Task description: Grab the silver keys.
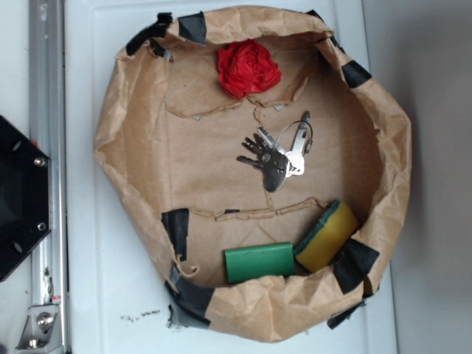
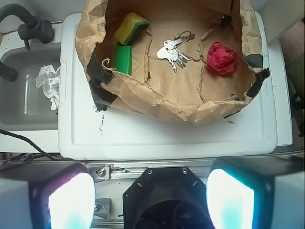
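Observation:
The silver keys (image 1: 276,153) lie fanned on a thin wire ring near the middle of the brown paper basin (image 1: 133,125). In the wrist view the silver keys (image 2: 172,51) sit far ahead, inside the basin (image 2: 157,98). My gripper (image 2: 150,200) hangs above the robot's black base, well short of the basin. Its two fingers stand wide apart at the bottom corners, one glowing pad (image 2: 71,202) at the left. Nothing is between them. The gripper does not show in the exterior view.
A red crumpled cloth (image 1: 247,68), a green block (image 1: 259,262) and a yellow sponge with a green backing (image 1: 327,235) lie in the basin. The basin rests on a white lid (image 2: 167,136). A grey tub with crumpled paper (image 2: 49,81) stands left.

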You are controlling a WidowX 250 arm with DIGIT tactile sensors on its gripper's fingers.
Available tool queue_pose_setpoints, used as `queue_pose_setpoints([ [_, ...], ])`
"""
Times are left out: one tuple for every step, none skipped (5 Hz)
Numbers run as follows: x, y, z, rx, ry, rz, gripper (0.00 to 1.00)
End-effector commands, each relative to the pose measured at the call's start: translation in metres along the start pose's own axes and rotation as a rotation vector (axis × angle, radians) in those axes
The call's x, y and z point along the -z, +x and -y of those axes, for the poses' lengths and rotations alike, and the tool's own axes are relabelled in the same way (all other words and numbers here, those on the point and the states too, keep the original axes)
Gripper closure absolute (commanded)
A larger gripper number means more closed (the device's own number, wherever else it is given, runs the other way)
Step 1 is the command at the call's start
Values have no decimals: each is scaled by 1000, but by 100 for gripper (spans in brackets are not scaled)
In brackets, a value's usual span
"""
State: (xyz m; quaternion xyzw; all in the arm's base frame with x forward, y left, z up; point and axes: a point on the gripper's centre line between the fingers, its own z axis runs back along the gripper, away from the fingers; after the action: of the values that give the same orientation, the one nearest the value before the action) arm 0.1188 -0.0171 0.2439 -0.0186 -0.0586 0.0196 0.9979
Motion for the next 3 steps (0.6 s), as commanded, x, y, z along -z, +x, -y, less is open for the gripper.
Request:
queue_pose_setpoints([
  [0, 0, 0, 0, 0, 0, 0],
  [6, 41, 0, -137, -58, 65, 0],
  [18, 70, -10, -269, -9, 56, 0],
])
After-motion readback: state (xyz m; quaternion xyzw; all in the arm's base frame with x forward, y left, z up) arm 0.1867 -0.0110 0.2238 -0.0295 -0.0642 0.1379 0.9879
